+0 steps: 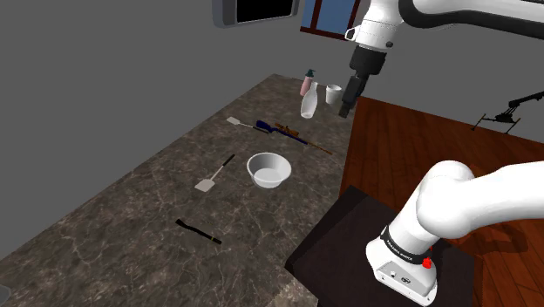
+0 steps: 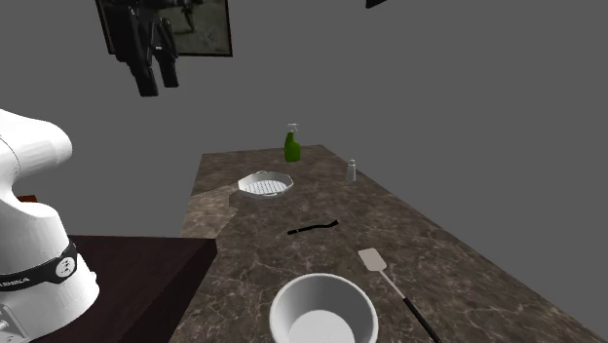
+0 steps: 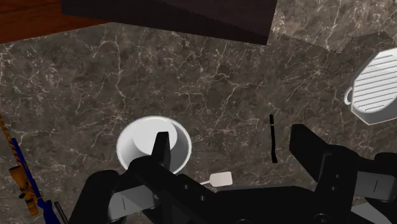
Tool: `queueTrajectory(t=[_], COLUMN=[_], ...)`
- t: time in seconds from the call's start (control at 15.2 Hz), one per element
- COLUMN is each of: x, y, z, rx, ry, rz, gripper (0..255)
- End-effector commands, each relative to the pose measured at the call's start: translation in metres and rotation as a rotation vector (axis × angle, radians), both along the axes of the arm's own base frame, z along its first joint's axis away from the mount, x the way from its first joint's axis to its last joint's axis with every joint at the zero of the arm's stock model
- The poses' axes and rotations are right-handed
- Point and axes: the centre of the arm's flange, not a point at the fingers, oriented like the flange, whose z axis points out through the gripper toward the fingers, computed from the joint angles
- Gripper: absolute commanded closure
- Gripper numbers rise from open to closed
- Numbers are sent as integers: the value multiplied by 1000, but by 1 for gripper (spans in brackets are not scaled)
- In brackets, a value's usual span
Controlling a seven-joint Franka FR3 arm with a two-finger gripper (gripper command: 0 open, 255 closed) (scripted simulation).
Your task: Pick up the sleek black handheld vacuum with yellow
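Observation:
A thin black stick-like object lies flat on the dark marble counter; I see no yellow on it. It is the nearest match to the vacuum, but I cannot tell for sure. My black gripper hangs high above the counter, far from that object. Its fingers stand apart with nothing between them. In the wrist view the black object lies on the counter beside the right finger.
A white bowl and a white spatula sit mid-counter. A blue-and-orange long tool, a pink dark-capped bottle and a cup crowd one end. A white slotted dish and a green bottle stand at the other.

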Motion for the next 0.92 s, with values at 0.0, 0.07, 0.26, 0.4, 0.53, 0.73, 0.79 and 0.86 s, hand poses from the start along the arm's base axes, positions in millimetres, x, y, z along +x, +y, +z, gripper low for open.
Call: queueTrajectory(t=[0.0, 0.07, 0.26, 0.4, 0.53, 0.73, 0.79, 0.86], x=[0, 5, 20, 31, 41, 56, 61, 66], y=[0, 8, 31, 47, 63, 87, 94, 102], z=[0, -9, -37, -56, -75, -103, -112, -122], rx=[0, -1, -6, -9, -12, -16, -17, -19], ry=[0, -2, -6, -10, -13, -18, -19, -21], rz=[0, 3, 12, 18, 23, 32, 35, 38], gripper=[0, 0, 0, 0, 0, 0, 0, 0])
